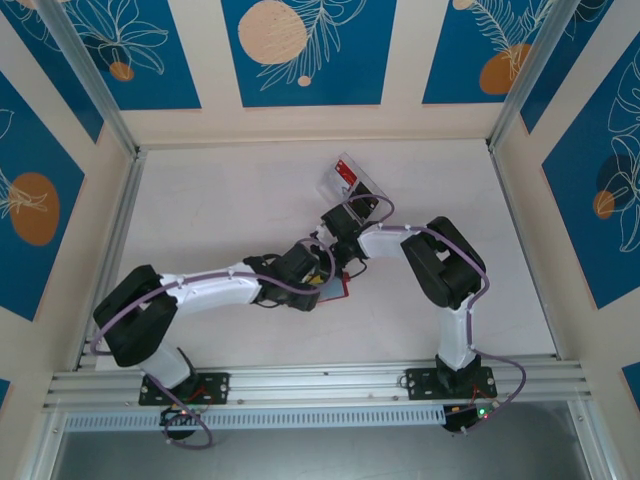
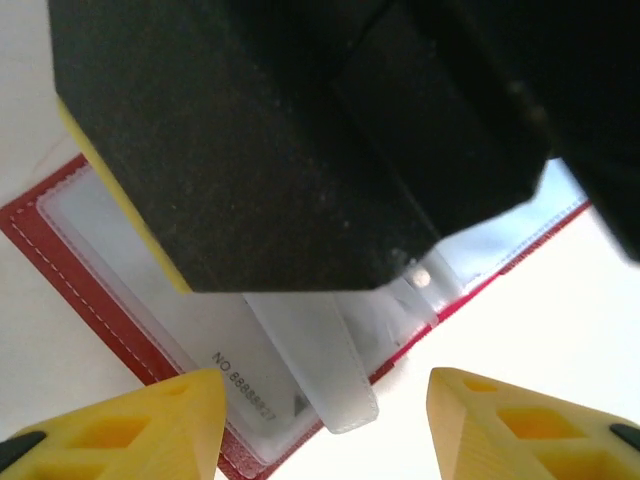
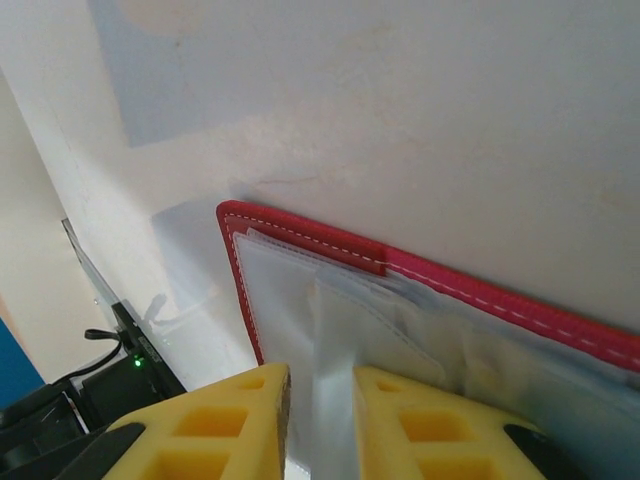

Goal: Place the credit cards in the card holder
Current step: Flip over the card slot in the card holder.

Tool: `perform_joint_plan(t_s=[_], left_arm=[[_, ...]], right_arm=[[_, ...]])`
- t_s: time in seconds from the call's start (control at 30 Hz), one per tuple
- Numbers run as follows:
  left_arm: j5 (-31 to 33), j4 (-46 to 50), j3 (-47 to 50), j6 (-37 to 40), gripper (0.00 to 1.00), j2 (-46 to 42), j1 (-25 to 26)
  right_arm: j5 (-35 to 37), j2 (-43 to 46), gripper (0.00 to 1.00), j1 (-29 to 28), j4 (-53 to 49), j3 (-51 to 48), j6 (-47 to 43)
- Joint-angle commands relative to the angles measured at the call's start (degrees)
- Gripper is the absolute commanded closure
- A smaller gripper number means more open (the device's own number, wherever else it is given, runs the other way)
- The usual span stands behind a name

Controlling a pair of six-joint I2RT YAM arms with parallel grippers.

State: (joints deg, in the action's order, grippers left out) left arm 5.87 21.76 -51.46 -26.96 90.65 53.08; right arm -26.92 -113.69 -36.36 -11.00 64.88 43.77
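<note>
One holder (image 1: 337,289) lies open on the bench (image 1: 220,210) at the middle, where the two arms meet, mostly covered by them from above. One clear tray (image 1: 365,190) sits near it on the far side, with red cards (image 1: 347,172) inside; how many cannot be told.

The left wrist view has the holder (image 2: 60,245) flat, with a red stitched border and clear pockets. Under one pocket runs a printed line, "NO 8888", with further digits too blurred to read. The left fingers (image 2: 170,420) are spread wide and hold nothing, poised over the holder's near edge. A black block with a yellow pad edge, seemingly the other arm's finger, lies over the pockets.

The right fingers (image 3: 250,410) are nearly together, on either side of one clear pocket leaf (image 3: 330,340) of the holder near its red corner.
</note>
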Motion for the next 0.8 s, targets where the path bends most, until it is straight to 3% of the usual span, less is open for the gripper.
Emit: perform_joint_plan(t_s=[0.0, 0.17, 0.3, 0.5, 0.77], left_arm=[[3.7, -0.2, -0.8, 0.9, 0.44, 2.5, 1.0], [8.1, -0.4, -0.8, 1.6, 0.45, 3.5, 3.0], [8.7, -8.3, 5.7, 0.7, 0.44, -1.9, 4.3], [10.8, -12.6, 9.9, 0.5, 0.43, -6.3, 5.4], [11.7, -15.0, 10.2, 1.6, 0.43, -4.0, 5.6]], right_arm=[[-0.1, -1.5, 0.73, 0.2, -2.7, 0.3, 0.1], [-0.7, -1.7, 0.69, 0.5, -2.3, -0.1, 0.2], [-1.2, -2.1, 0.67, 0.9, -2.3, 0.2, 0.1], [-1.8, -2.8, 0.67, 0.9, -2.3, 0.2, 0.0], [-2.1, -2.7, 0.6, 0.9, -1.8, -0.3, 0.4]])
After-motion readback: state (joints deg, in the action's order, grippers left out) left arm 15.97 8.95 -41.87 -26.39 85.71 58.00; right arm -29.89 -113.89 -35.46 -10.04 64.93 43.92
